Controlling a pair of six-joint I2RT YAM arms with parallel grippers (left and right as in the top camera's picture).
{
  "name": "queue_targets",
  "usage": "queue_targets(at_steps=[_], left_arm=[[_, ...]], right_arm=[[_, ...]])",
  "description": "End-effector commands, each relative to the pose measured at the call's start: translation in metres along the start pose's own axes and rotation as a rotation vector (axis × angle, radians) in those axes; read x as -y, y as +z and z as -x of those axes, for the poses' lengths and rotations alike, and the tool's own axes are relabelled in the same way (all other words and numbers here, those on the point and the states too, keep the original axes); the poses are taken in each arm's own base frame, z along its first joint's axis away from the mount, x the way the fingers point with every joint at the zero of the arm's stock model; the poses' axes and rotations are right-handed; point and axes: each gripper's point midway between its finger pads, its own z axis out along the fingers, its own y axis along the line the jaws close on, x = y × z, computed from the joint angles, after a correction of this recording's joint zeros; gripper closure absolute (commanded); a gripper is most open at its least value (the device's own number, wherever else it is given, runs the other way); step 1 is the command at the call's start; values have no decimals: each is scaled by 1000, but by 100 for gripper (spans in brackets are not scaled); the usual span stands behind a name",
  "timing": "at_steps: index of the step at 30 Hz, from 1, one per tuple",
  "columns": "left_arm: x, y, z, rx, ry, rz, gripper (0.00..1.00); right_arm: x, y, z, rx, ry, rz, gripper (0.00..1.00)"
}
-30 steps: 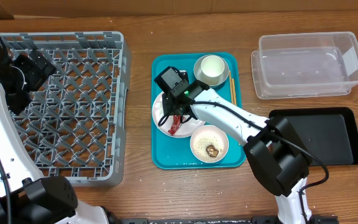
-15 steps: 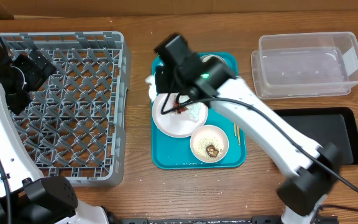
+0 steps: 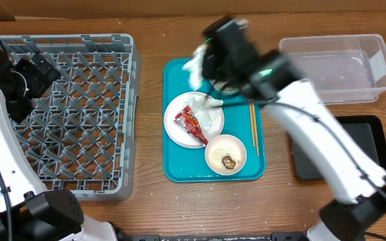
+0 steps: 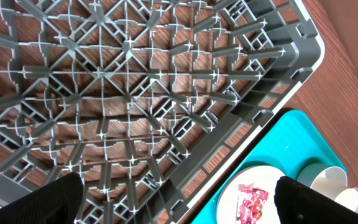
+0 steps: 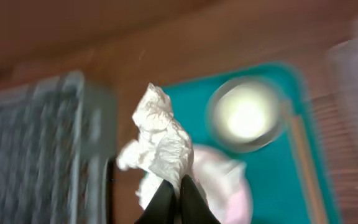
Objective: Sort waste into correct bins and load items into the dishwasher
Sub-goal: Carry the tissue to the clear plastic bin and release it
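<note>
right gripper (image 5: 179,188) clamped on the crumpled napkin (image 5: 159,140), which juts beyond its fingertips, above the far left corner of the teal tray (image 3: 178,169).

We see the rack (image 3: 72,114) on the left of the worktop (image 3: 149,134), the serving tray (image 3: 179,171) in the middle just right of it, and on the right the tub (image 3: 340,70) at the back with the low tray (image 3: 370,140) in front of it. On the serving tray the plate (image 3: 179,124) lies at the left with the wrapper (image 3: 191,125) on it. The dish (image 3: 226,150) sits in front and to the plate's right with a scrap (image 3: 228,161) in it, the bowl (image 5: 244,115) stands at the back right corner, and the chopsticks (image 3: 252,124) lie along the right edge. We find the napkin (image 5: 160,143) off the tray, hanging from the right end effector (image 5: 178,190) above the tray's back left corner.
</note>
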Motion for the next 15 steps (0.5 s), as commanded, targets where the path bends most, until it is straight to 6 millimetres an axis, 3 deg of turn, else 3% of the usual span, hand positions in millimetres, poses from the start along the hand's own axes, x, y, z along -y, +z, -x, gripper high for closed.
queue_targets(at_steps=[1,7,11,15], left_arm=[[2,-9,2,26,-6,-8,0],[2,-9,2,26,-6,-8,0],[2,-9,2,26,-6,-8,0],[2,-9,2,26,-6,-8,0]], right_arm=[[70,-40,67,187,187,-107,96],[174,-21,105,220,354,-288,93],[208,10,114,187,406,-310,49],[207,40,113,92,317,-209,0]])
